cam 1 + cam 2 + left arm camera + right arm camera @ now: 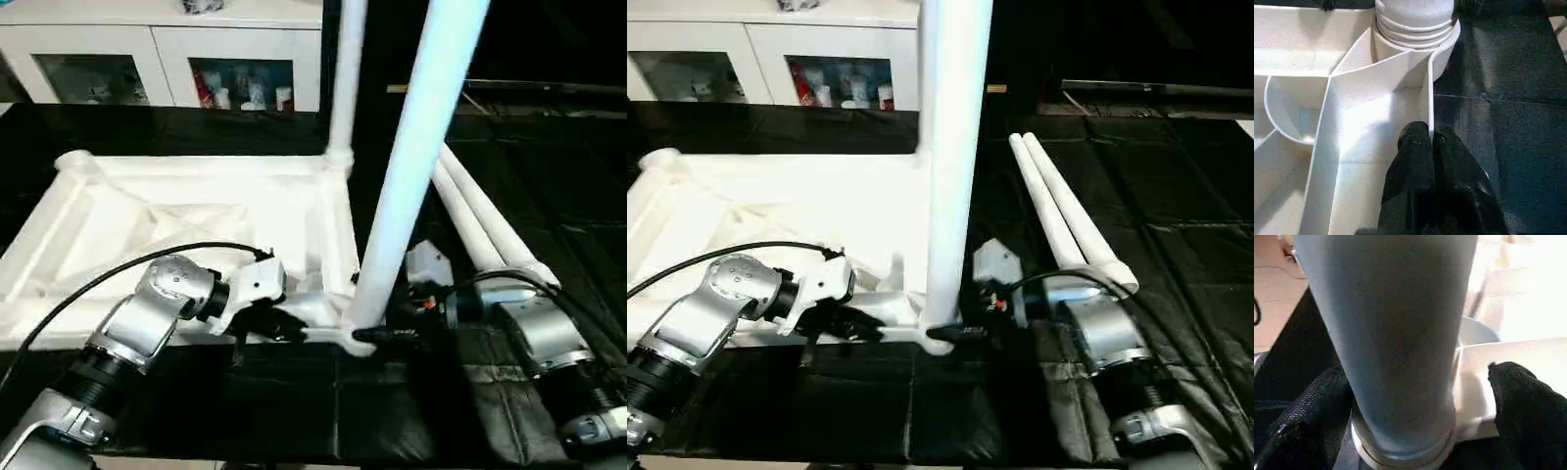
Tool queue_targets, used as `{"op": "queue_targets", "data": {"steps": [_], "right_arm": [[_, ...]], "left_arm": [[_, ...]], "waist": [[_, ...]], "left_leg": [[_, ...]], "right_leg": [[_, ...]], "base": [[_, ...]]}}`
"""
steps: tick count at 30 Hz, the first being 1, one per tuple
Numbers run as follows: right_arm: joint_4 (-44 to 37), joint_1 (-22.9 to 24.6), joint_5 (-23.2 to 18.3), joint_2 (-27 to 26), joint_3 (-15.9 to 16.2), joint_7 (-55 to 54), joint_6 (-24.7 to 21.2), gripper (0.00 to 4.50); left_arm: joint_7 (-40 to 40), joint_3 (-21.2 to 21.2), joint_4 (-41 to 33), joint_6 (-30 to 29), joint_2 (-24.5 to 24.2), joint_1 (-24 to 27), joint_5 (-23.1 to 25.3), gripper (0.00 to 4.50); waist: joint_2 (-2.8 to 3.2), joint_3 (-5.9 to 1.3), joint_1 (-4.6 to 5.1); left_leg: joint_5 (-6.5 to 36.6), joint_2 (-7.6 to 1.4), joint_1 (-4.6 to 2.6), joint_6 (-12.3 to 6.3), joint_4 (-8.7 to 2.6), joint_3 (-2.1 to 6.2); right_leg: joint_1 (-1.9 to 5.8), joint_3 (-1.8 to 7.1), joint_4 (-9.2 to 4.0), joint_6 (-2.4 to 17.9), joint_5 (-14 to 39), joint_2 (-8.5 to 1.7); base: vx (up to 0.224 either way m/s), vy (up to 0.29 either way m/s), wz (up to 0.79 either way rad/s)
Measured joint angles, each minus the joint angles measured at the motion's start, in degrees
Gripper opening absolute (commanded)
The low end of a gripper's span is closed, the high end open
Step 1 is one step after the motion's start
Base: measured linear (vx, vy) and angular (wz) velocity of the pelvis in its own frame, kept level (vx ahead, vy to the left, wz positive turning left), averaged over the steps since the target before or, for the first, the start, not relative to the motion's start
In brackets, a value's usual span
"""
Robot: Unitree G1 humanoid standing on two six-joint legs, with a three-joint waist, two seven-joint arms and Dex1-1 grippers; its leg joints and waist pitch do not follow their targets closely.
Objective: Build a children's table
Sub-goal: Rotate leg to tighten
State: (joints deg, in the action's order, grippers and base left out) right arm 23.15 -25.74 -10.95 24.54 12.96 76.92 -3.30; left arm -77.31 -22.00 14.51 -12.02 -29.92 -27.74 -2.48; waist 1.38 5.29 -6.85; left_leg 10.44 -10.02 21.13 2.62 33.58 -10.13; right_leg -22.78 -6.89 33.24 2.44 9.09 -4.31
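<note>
Leg-fitting step: second leg [416, 166] stands in the near corner socket of the upturned table top [118, 230]. Right gripper [1415, 396] spread wide around its base; left gripper [1432, 161] pinches the rim wall. Two spare legs [1068, 211] lie beside; next, close the right gripper on the standing leg.

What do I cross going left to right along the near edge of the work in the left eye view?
Left gripper shut on the tabletop's rim → upright leg standing in the near corner socket → right gripper open around that leg's base → two loose legs lying on the black mat.
</note>
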Motion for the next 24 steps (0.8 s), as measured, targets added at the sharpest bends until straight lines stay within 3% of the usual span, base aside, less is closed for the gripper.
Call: {"op": "queue_targets", "data": {"steps": [12, 24], "right_arm": [[-0.5, 0.3, 0.0, 1.0, 1.2, 3.0, 0.2, 3.98], [-0.6, 0.5, -0.6, 0.9, 1.2, 3.1, -1.5, 2.86]], "left_arm": [[-0.7, -0.4, 2.1, 1.9, 0.0, -1.1, 0.0, 0.0], [-1.3, -0.4, 2.7, 2.4, 0.1, -1.4, -0.1, 0.0]], "waist": [[0.0, 0.0, -0.24], [0.0, 0.0, -0.37]], "left_leg": [[0.0, -0.02, 0.02, -0.01, 0.0, 0.0], [0.0, -0.02, 0.02, -0.01, 0.01, 0.0]], "right_leg": [[0.0, 0.0, 0.03, 0.0, 0.0, 0.0], [0.04, 0.0, 0.03, 0.0, 0.0, 0.0]], "base": [[0.0, 0.0, 0.0], [0.0, 0.0, 0.0]]}}
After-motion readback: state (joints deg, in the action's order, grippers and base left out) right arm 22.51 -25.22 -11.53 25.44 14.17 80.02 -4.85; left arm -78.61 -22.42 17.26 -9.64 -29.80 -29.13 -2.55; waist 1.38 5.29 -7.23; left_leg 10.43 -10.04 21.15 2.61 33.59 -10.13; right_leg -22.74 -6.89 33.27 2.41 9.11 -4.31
